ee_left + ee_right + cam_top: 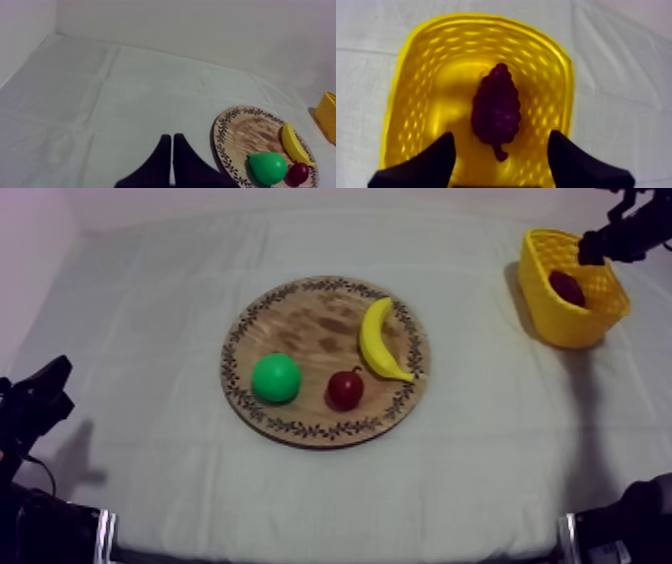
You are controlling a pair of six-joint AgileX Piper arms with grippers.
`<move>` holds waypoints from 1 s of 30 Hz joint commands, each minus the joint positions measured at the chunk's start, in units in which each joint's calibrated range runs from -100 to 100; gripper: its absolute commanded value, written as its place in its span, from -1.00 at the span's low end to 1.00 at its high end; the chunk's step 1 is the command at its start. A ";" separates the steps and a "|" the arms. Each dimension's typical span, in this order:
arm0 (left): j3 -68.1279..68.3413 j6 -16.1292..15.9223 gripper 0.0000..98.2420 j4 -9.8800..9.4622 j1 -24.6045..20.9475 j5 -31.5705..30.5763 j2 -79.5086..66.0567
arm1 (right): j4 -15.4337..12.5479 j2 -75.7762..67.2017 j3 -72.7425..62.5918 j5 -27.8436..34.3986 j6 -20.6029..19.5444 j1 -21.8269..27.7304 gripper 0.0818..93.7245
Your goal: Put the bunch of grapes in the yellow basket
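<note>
Your cloth [150, 308] is matt and faintly creased; the board [310, 323] is grained wood. On it the banana [376, 338] at three o'clock, pear [276, 378] at eight and small red fruit [346, 388] at five look like smooth, slightly shiny plastic. The yellow basket [461, 45] is glossy perforated plastic, its bunch of grapes [496, 107] knobbly and dull

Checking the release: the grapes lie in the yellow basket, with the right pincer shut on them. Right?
No. The bunch of grapes does lie in the yellow basket, but the right pincer over it is open, clear of the fruit; the right wrist view shows it.
</note>
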 commanded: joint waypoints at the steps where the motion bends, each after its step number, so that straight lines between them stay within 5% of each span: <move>1: -0.03 -0.01 -1.00 0.02 -0.03 0.01 0.00 | -0.16 -6.00 3.38 -0.58 0.44 -0.07 0.06; 18: -0.03 -0.01 -1.00 0.02 -0.03 0.01 0.00 | 0.11 -37.49 33.98 -14.64 1.18 -1.46 -0.06; 30: -0.03 -0.01 -1.00 0.02 -0.03 0.01 0.00 | -1.31 -57.87 50.54 -18.08 2.73 -3.70 -0.15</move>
